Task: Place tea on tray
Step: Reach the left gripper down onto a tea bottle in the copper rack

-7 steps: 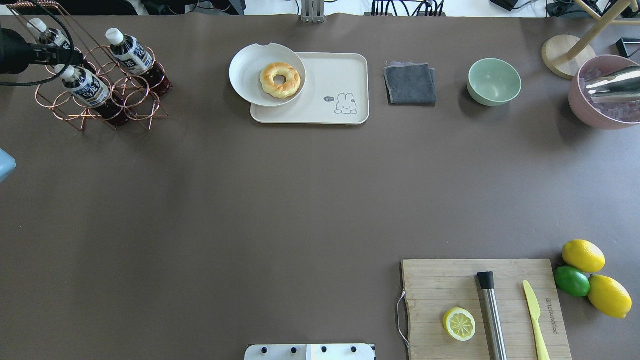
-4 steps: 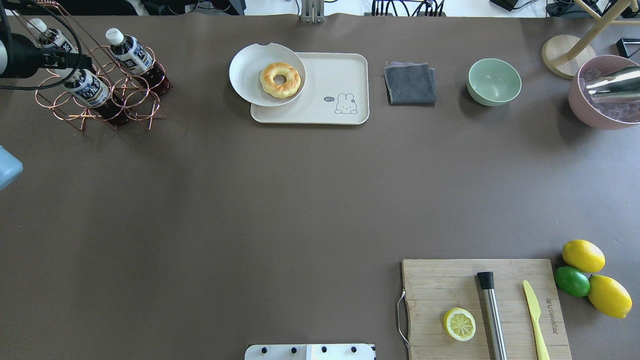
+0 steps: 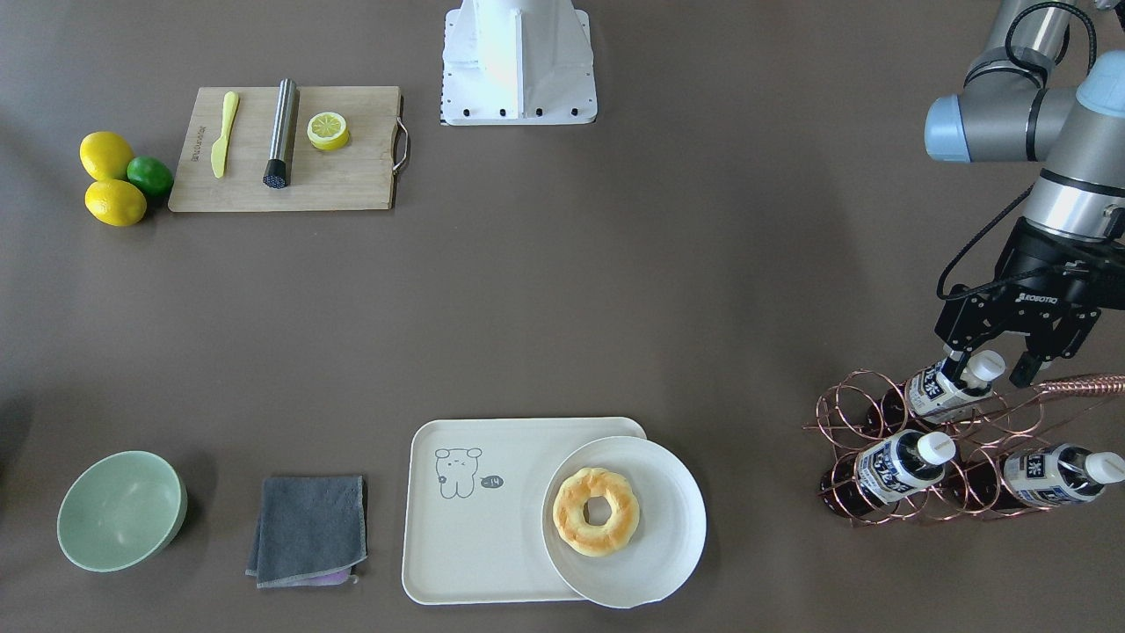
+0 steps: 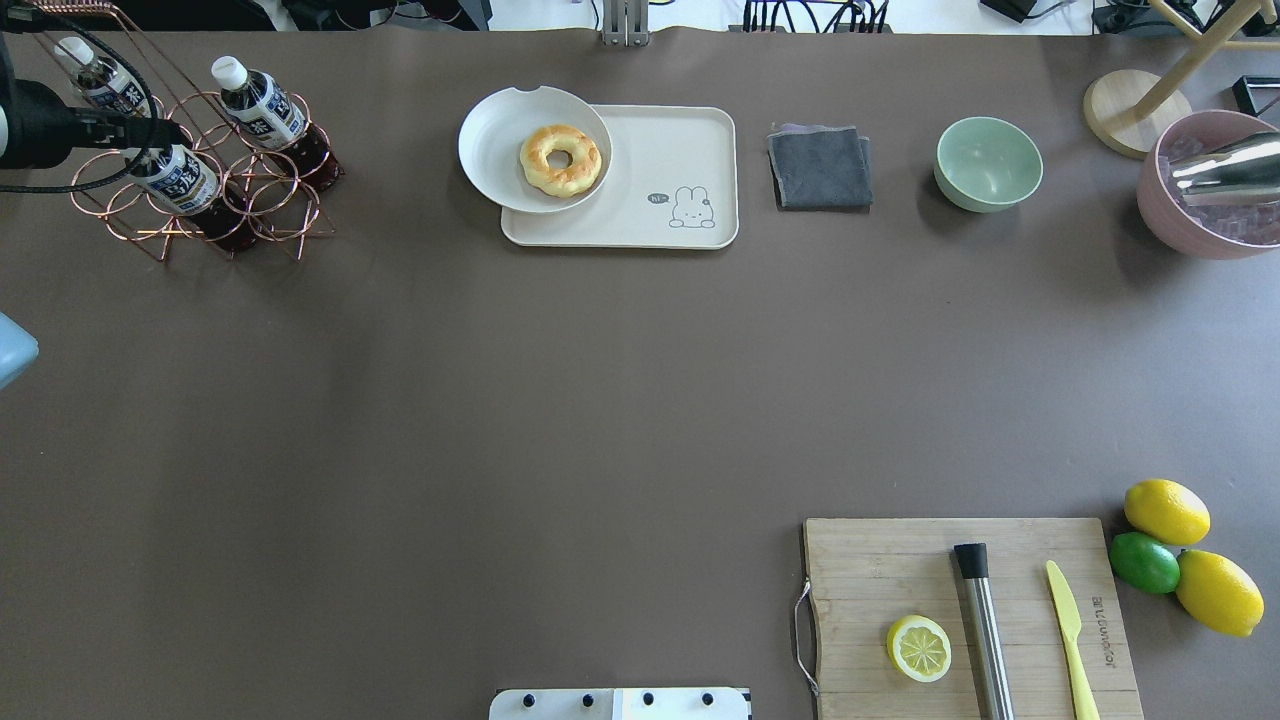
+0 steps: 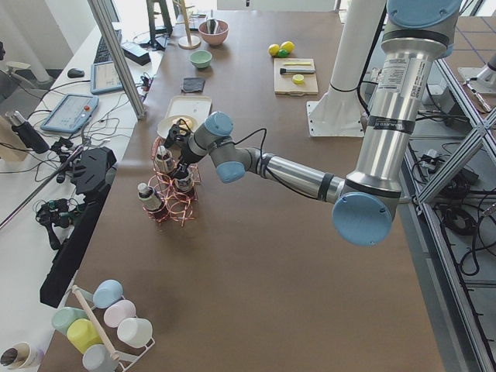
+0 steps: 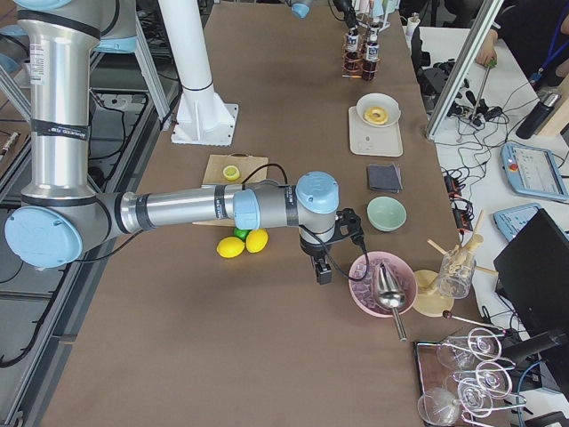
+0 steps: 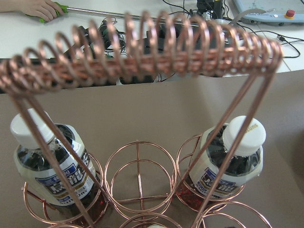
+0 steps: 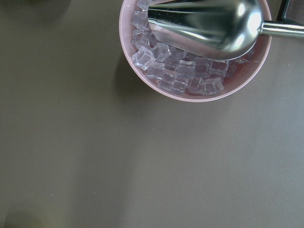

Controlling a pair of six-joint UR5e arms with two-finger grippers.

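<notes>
Three tea bottles lie tilted in a copper wire rack at the table's far left. My left gripper is open, its jaws on either side of the white cap of the rack's nearest tea bottle, which also shows in the overhead view. The other two bottles lie beyond it, and the left wrist view shows them under the rack's coil handle. The cream tray with its line drawing lies at the far middle. My right gripper hangs by the pink bowl; I cannot tell whether it is open or shut.
A round white plate with a donut overlaps the tray's left end. A grey cloth, a green bowl and a pink bowl of ice with a scoop stand to the right. A cutting board and citrus fruit are near right.
My left gripper has moved a little further over the rack and now covers the cap of the nearest bottle. Nothing else has moved.
</notes>
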